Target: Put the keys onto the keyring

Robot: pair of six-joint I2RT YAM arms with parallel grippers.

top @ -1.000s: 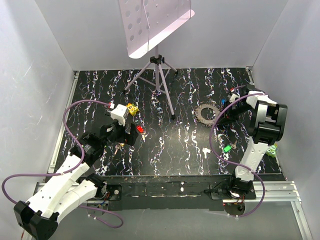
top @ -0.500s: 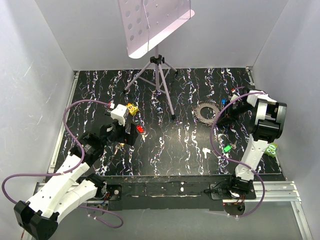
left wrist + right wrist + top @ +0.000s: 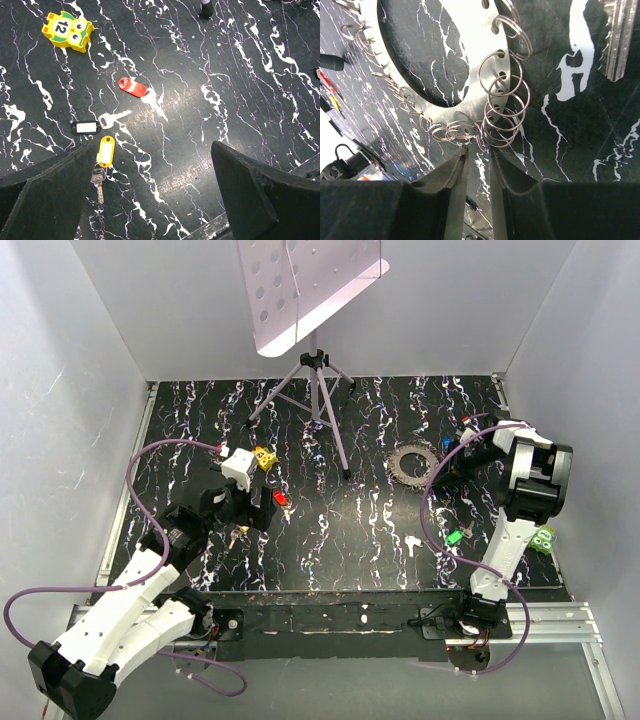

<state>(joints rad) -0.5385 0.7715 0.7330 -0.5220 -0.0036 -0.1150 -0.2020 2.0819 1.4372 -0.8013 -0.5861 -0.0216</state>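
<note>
The left pincer (image 3: 154, 147) hung over the bench (image 3: 260, 75) w/ its fingers (image 3: 45, 200) spread wide, nothing betw. them. Under it, on the black marbled top, lay a red-tagged key (image 3: 134, 87), a black-tagged key (image 3: 86, 127) below-left of that, & a yellow-tagged key (image 3: 105, 150) just beside the black one, close to the tip of one finger. A yellow owl block (image 3: 67, 31) marked 12 sat farther off, apart from the keys. Over on the right side the keyring (image 3: 411, 464) lay flat on the bench, to the right of a tripod music stand (image 3: 318, 370) & well apart from those three keys. The right pincer (image 3: 478, 150) pointed at the ring's edge on its own arm's side, jaws drawn nearly together w/ only a slim gap. Its tips sat right at a cluster of small wire split rings (image 3: 502, 107) threaded through holes round the keyring's rim. I couldn't tell if one of them was nipped or the tips were only beside them. A silver key blade (image 3: 615, 40) lay just past the ring, head out of frame. From above, a green-tagged key (image 3: 455, 537) & a pale key (image 3: 413, 543) lay nearer the right arm's base, both apart from the keyring.
</note>
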